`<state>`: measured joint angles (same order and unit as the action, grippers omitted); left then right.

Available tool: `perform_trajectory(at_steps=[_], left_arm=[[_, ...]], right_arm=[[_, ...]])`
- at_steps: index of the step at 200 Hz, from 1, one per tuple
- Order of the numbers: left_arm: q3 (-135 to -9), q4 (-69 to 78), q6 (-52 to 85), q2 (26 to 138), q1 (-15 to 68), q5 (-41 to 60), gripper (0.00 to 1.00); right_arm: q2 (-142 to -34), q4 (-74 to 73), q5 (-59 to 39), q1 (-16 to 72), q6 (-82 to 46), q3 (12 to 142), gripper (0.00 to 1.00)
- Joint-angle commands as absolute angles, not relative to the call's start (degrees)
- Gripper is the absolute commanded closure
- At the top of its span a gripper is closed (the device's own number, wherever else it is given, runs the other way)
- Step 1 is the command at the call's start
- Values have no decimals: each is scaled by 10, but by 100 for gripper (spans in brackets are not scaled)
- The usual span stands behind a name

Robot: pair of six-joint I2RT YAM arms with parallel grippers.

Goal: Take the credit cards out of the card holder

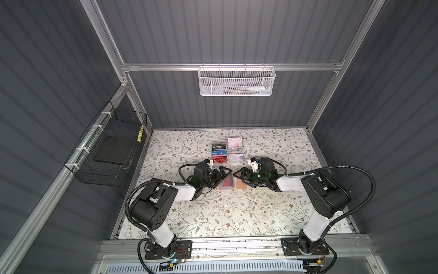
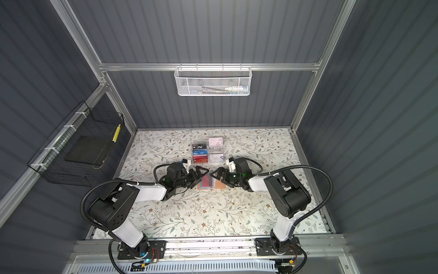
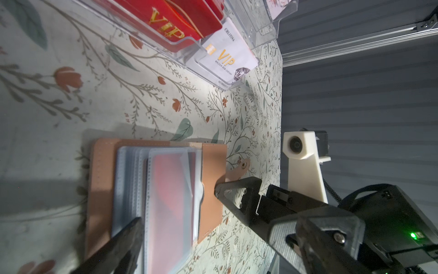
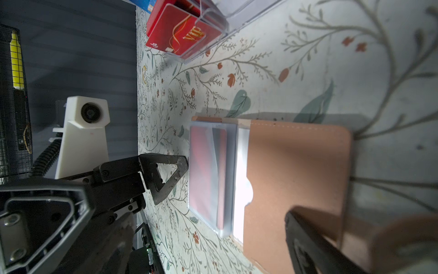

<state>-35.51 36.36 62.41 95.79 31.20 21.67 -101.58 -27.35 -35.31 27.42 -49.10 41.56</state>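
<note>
Found the card holder point(image 1: 233, 186) lying open at mid-bench point(image 1: 213, 213), just in front of a clear acrylic card rack point(image 1: 227, 151), with a red credit card point(image 3: 170, 189) inside its top plastic sleeve. Flanked by left hand point(image 1: 221, 177), spread wide at the sleeve side, and right hand point(image 1: 242, 178), spread wide at the peach cover side, one fingertip point(image 3: 220, 189) over the cover's edge. Nothing pinched by either.
</note>
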Motion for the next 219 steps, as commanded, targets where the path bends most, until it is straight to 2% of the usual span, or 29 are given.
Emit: perform_trajectory(at_steps=[1, 157, 219], left_arm=[[-346, 381, 633, 972, 315, 218, 0], [-348, 418, 653, 984, 319, 224, 0], [-346, 431, 664, 985, 324, 220, 0]], right_arm=[[-1034, -265, -351, 273, -496, 409, 1], [-1046, -272, -357, 272, -502, 411, 1], [-1068, -321, -383, 263, -542, 401, 1]])
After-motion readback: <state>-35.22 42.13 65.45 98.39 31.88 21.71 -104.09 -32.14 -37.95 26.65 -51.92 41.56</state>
